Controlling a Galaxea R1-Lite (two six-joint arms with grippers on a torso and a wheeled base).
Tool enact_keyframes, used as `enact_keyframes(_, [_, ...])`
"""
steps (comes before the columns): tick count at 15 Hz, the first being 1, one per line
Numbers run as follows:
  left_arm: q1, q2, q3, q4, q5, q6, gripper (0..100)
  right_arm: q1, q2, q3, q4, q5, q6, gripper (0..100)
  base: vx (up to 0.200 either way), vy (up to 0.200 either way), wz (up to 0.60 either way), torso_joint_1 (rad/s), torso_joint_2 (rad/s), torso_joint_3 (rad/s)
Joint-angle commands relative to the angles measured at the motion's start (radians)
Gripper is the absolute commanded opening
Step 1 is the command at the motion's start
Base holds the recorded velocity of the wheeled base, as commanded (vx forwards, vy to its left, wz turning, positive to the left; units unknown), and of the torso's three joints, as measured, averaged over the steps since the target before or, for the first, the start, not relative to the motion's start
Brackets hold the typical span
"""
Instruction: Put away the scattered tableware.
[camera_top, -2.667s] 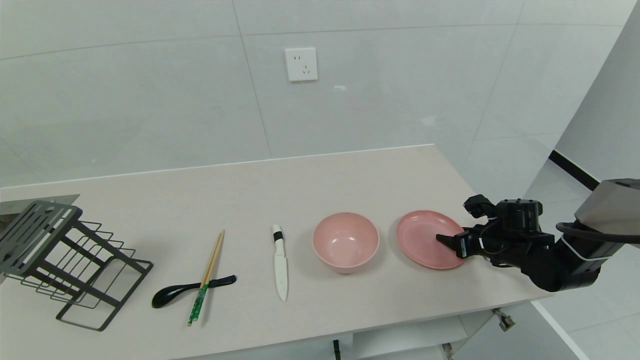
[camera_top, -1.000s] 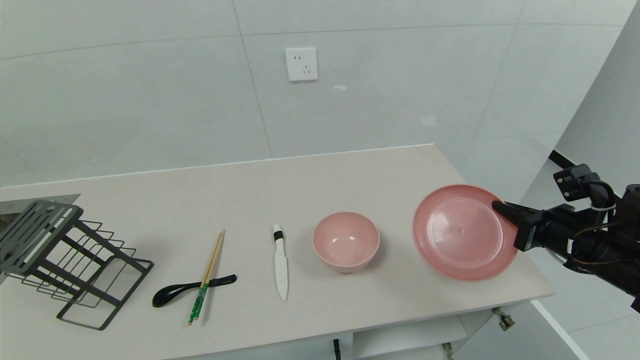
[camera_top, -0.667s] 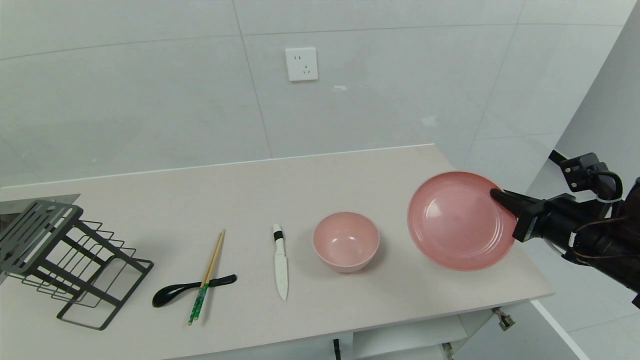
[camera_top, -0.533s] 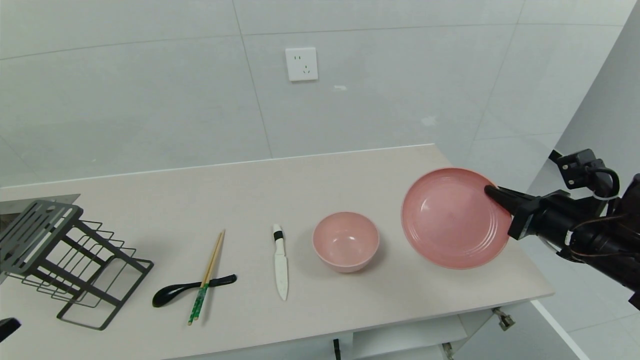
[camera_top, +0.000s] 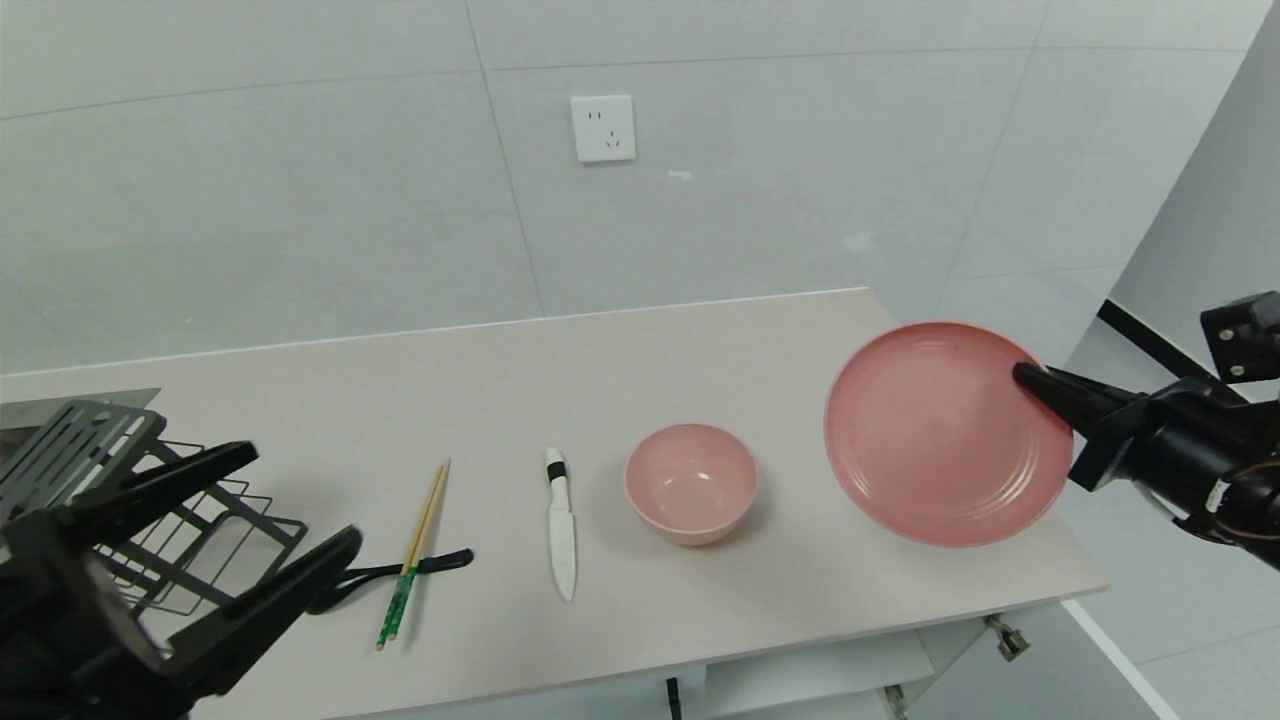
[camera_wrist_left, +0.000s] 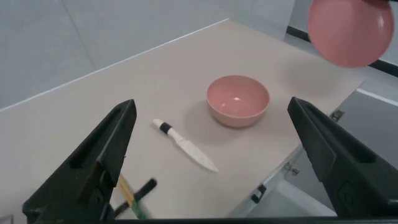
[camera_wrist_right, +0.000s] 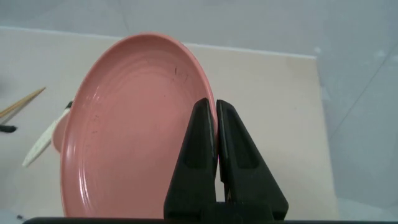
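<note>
My right gripper (camera_top: 1030, 385) is shut on the rim of the pink plate (camera_top: 945, 432), holding it tilted in the air above the counter's right end. In the right wrist view the fingers (camera_wrist_right: 200, 134) pinch the plate (camera_wrist_right: 124, 124) at its edge. The pink bowl (camera_top: 691, 482) sits left of it, then the white knife (camera_top: 560, 520), the chopsticks (camera_top: 412, 555) and the black spoon (camera_top: 440, 563). My left gripper (camera_top: 300, 505) hangs open at the lower left, in front of the dish rack (camera_top: 90, 440). From the left wrist, the bowl (camera_wrist_left: 237, 99) and knife (camera_wrist_left: 185, 144) lie between its fingers' lines.
The beige counter (camera_top: 600, 360) ends at a right edge just under the plate and a front edge close to the tableware. A wall socket (camera_top: 602, 128) is on the tiled wall behind. Bare counter runs behind the row of items.
The right gripper lifted the plate off the counter and tipped it up on edge, then shifted it slightly right. The left gripper rose into view at the lower left.
</note>
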Motion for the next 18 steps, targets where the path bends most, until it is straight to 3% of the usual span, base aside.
enact_keyframes(1, [-0.01, 0.359, -0.002, -0.273, -0.054, 0.001, 100, -0.038, -0.064, -0.004, 0.001, 0.001, -0.001, 0, 0.0, 0.0, 0.0, 0.0, 0.0, 0.0])
enact_keyframes(5, [-0.01, 0.384, 0.003, -0.288, -0.054, -0.013, 100, -0.039, -0.067, 0.001, 0.001, 0.001, -0.001, 0, 0.0, 0.0, 0.0, 0.0, 0.0, 0.0])
enact_keyframes(8, [-0.013, 0.442, -0.037, -0.296, -0.134, 0.003, 100, -0.042, -0.064, 0.006, 0.001, 0.001, -0.002, 0, 0.0, 0.0, 0.0, 0.0, 0.0, 0.0])
enact_keyframes(10, [-0.022, 0.54, -0.08, -0.296, -0.136, -0.008, 100, -0.042, -0.064, 0.013, 0.001, 0.001, -0.004, 0, 0.0, 0.0, 0.0, 0.0, 0.0, 0.0])
enact_keyframes(11, [-0.023, 0.586, -0.109, -0.296, -0.114, -0.008, 100, -0.042, -0.063, 0.016, 0.001, 0.001, -0.005, 0, 0.0, 0.0, 0.0, 0.0, 0.0, 0.0])
enact_keyframes(12, [-0.042, 0.611, -0.124, -0.293, -0.028, -0.008, 100, -0.042, -0.061, 0.019, 0.001, 0.001, -0.005, 0, 0.0, 0.0, 0.0, 0.0, 0.0, 0.0])
enact_keyframes(13, [-0.071, 0.618, -0.137, -0.286, 0.013, -0.016, 100, -0.042, -0.06, 0.021, 0.001, 0.001, -0.005, 0, 0.0, 0.0, 0.0, 0.0, 0.0, 0.0])
enact_keyframes(14, [-0.112, 0.634, -0.157, -0.273, 0.058, -0.051, 100, -0.042, -0.058, 0.022, 0.001, 0.001, -0.005, 0, 0.0, 0.0, 0.0, 0.0, 0.0, 0.0])
enact_keyframes(15, [-0.157, 0.655, -0.206, -0.222, 0.07, -0.112, 100, -0.042, -0.054, 0.024, 0.001, 0.001, -0.007, 0, 0.0, 0.0, 0.0, 0.0, 0.0, 0.0])
enact_keyframes(18, [-0.16, 0.735, -0.307, -0.144, 0.118, -0.132, 100, -0.042, -0.054, 0.032, 0.001, 0.001, -0.007, 0, 0.0, 0.0, 0.0, 0.0, 0.0, 0.0])
